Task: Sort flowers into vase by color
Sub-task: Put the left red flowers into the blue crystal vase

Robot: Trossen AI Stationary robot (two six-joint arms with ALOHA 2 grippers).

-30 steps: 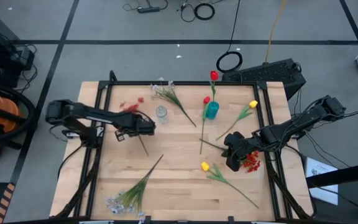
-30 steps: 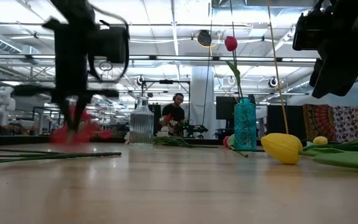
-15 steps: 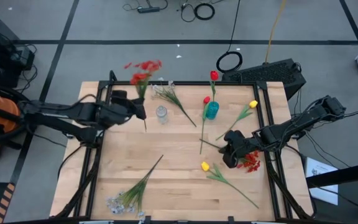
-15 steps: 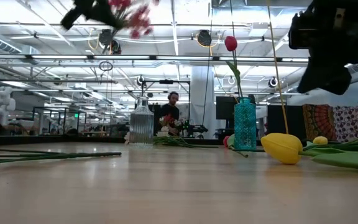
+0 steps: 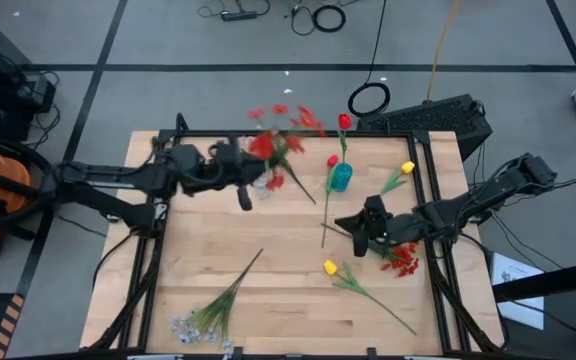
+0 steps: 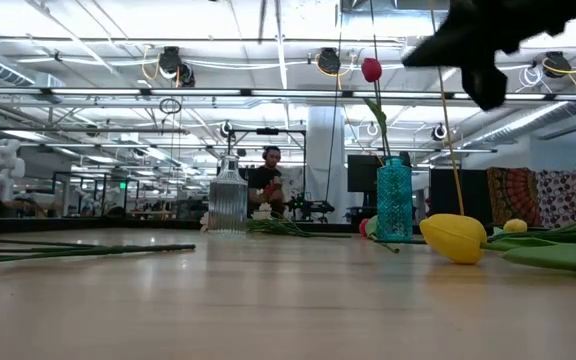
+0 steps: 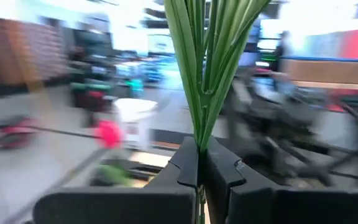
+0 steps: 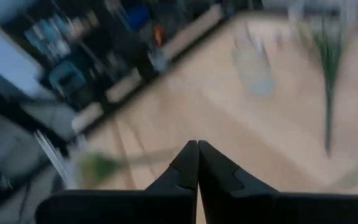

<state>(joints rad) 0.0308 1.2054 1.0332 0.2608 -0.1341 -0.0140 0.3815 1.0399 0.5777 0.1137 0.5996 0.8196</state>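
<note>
My left gripper (image 5: 245,175) is shut on a red blossom spray (image 5: 278,128) and hovers high over the far left-middle of the table, beside the clear vase (image 6: 227,195). The blue vase (image 5: 340,178) holds a red tulip (image 5: 344,121). Another red tulip (image 5: 332,160) lies beside it. Yellow tulips (image 5: 407,168) (image 5: 330,267) and pale sprays (image 5: 271,152) (image 5: 200,320) lie flat on the wood. My right gripper (image 5: 346,224) is shut on nothing, raised at the right, near a second red spray (image 5: 404,262). My left gripper pinches the spray's bundle of green stems (image 7: 199,144) between its two fingers, a short way above the cut end (image 5: 246,198). The fingers come level from the table's left and lie across the stems. The spray is lifted clear, blossoms uppermost.
A black frame (image 5: 268,134) runs round the wooden table. Bare wood lies in the near middle. A dark box (image 5: 438,118) stands beyond the far right corner. A person (image 6: 270,180) shows far behind the table.
My left gripper has risen well clear of the table with the red spray, tipped from pointing down to level and rolled, swinging the blossoms from the left toward the far edge and then toward the vases. My right gripper has tipped up and turned toward the table's left.
</note>
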